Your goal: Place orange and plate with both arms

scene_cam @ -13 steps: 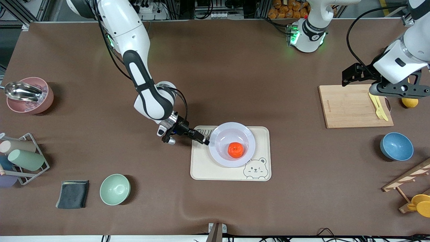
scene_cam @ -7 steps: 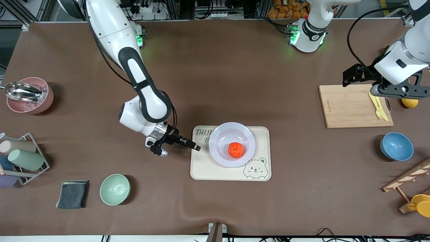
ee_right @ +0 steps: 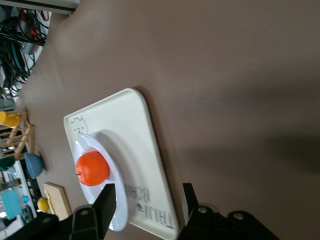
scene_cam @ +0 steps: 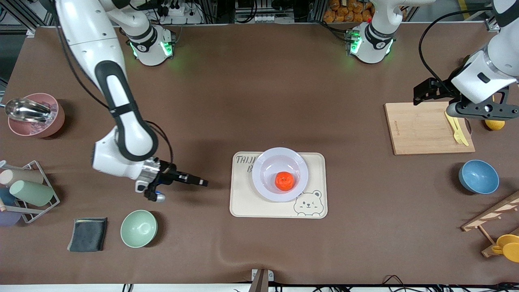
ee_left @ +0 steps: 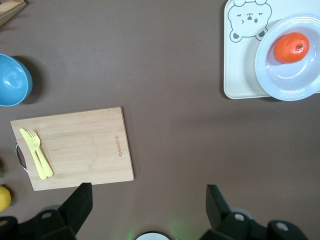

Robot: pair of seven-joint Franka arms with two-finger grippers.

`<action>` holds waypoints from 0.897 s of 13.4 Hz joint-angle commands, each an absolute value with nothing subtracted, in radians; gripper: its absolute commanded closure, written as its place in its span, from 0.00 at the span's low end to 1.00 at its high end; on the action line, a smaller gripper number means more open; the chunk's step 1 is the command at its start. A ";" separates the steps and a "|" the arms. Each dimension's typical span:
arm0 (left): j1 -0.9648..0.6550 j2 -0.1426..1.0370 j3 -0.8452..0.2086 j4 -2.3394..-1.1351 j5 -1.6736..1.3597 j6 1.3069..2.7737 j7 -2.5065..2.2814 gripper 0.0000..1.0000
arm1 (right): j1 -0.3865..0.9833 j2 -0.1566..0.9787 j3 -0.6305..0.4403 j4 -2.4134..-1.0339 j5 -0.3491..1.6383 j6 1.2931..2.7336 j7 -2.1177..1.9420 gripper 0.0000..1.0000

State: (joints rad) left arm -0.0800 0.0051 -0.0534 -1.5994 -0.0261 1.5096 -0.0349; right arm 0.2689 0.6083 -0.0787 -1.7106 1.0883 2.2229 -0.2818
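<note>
Item: orange [scene_cam: 284,181] — sat in plate [scene_cam: 265,190] on bear tray [scene_cam: 243,205], frame centre.

Right claw [scene_cam: 200,182] — released, empty, had drawn back from the plate's rim over bare tabletop [scene_cam: 259,93].

Left claw [scene_cam: 482,108] — spread wide, waited above cutting board [scene_cam: 417,127], upper right.

Placement judged complete.

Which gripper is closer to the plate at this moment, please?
Right. The right gripper hangs empty beside the tray holding the plate; the left gripper waits open over the cutting board.
</note>
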 commanded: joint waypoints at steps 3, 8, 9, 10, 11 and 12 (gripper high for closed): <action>-0.074 0.002 -0.054 -1.603 -0.046 1.522 -0.038 0.00 | 0.118 0.563 -0.080 -1.593 0.817 1.964 -0.262 0.38; -0.075 0.008 -0.054 -1.606 -0.044 1.523 -0.038 0.00 | 0.019 0.568 -0.080 -1.412 0.625 1.724 -0.262 0.37; -0.075 0.009 -0.054 -1.606 -0.044 1.523 -0.038 0.00 | 0.011 0.566 -0.080 -1.393 0.606 1.694 -0.262 0.37; -0.075 0.008 -0.054 -1.606 -0.044 1.523 -0.038 0.00 | 0.003 0.565 -0.081 -1.381 0.594 1.668 -0.264 0.36; -0.077 0.008 -0.054 -1.606 -0.044 1.523 -0.038 0.00 | -0.005 0.563 -0.081 -1.365 0.562 1.646 -0.262 0.36; -0.078 0.009 -0.054 -1.606 -0.044 1.523 -0.038 0.00 | -0.009 0.560 -0.083 -1.344 0.511 1.619 -0.262 0.33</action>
